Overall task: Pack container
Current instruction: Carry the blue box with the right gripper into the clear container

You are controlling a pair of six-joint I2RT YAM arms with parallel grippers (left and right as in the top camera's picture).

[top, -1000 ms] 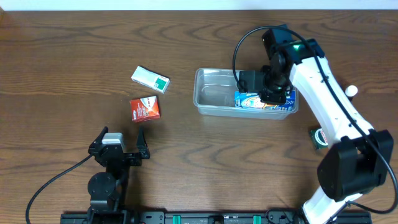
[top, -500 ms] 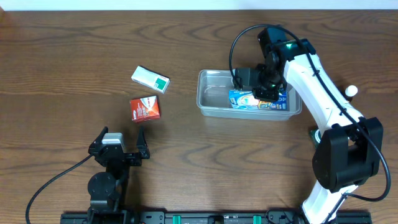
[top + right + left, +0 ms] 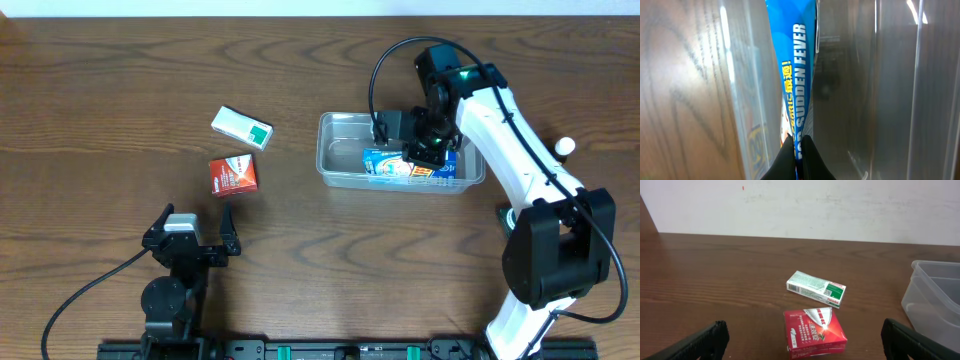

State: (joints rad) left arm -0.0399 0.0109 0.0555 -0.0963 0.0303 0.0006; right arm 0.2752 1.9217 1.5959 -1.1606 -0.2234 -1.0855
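The clear plastic container (image 3: 340, 150) sits right of the table's middle. My right gripper (image 3: 425, 150) is down inside it, shut on a blue carton (image 3: 395, 163) that lies along the container's near wall. In the right wrist view the fingertips (image 3: 800, 150) pinch the carton's thin edge (image 3: 795, 75) next to the clear wall (image 3: 735, 75). A red box (image 3: 233, 175) and a white-and-green box (image 3: 242, 127) lie on the table to the left. My left gripper (image 3: 190, 240) is open and empty near the front edge. The red box (image 3: 814, 331) lies just ahead of its fingers (image 3: 800, 340).
The white-and-green box (image 3: 816, 288) lies behind the red one in the left wrist view, with the container's corner (image 3: 935, 295) at the right. A small dark green boxy object (image 3: 515, 222) lies by the right arm's base. A black cable (image 3: 380, 70) loops above the container.
The right gripper has shifted the blue carton left along the container's near wall, and the container slid a little right. The left arm has not moved.
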